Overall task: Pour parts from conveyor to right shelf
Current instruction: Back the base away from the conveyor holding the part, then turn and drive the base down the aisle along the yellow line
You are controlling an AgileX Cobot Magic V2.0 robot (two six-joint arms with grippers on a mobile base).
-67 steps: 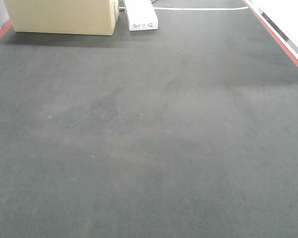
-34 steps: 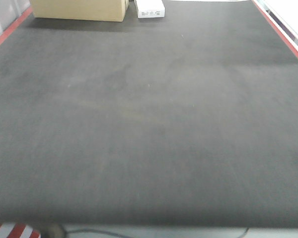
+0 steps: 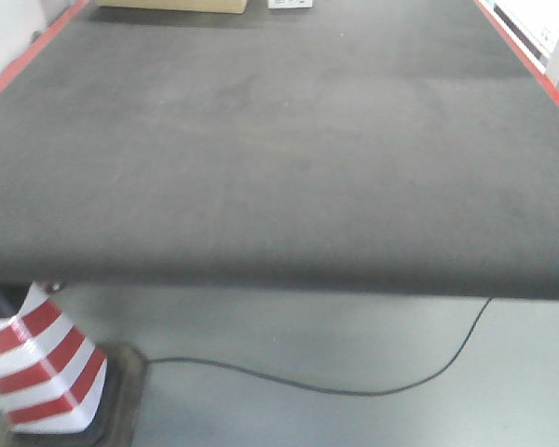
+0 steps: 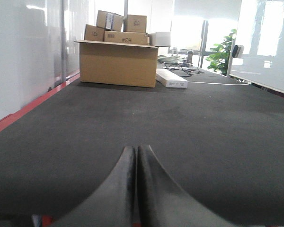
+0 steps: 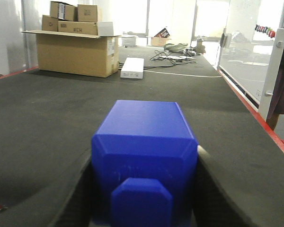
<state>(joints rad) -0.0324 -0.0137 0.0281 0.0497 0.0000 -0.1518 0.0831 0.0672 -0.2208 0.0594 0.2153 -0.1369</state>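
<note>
The right claw (image 5: 144, 189) is clenched on the bright-blue plastic block (image 5: 144, 142), low over the near end of the dark grey fabric conveyor (image 3: 279, 140) — likely lifted for carrying off. The left claw (image 4: 136, 161) is pinched shut, empty. The front view has since backed away — the conveyor's near edge and a red-and-white striped cone (image 3: 37, 372) beneath it now show

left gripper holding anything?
No, the left gripper is shut, its jaws closed against each other with nothing between them, above the conveyor belt.
</note>
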